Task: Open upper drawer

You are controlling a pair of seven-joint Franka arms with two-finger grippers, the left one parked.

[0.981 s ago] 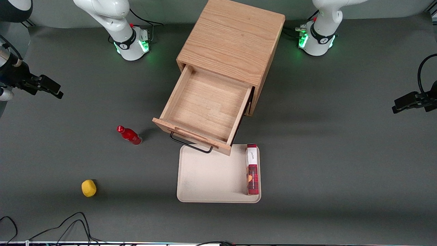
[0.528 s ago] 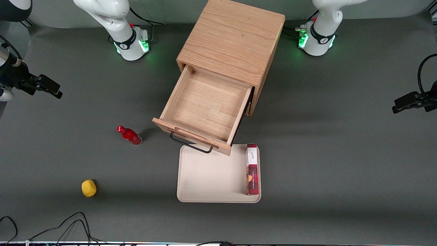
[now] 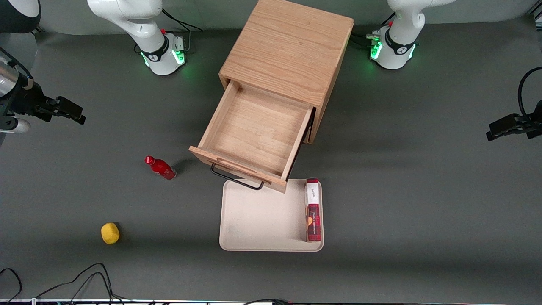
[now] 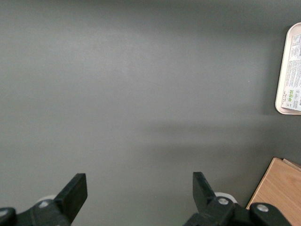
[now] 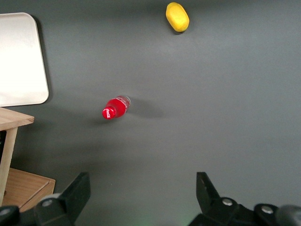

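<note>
Since the earlier frame, only the gripper (image 3: 80, 117) has shifted, a little toward the cabinet (image 3: 288, 51), hanging above the bench (image 3: 423, 190) at the working arm's end. Its fingers (image 5: 75, 190) are spread wide, holding nothing. The upper drawer (image 3: 254, 131) stands pulled well out, its handle (image 3: 237, 178) over the tray (image 3: 262, 216) edge. A red bottle (image 3: 160, 167) lies beside it.
</note>
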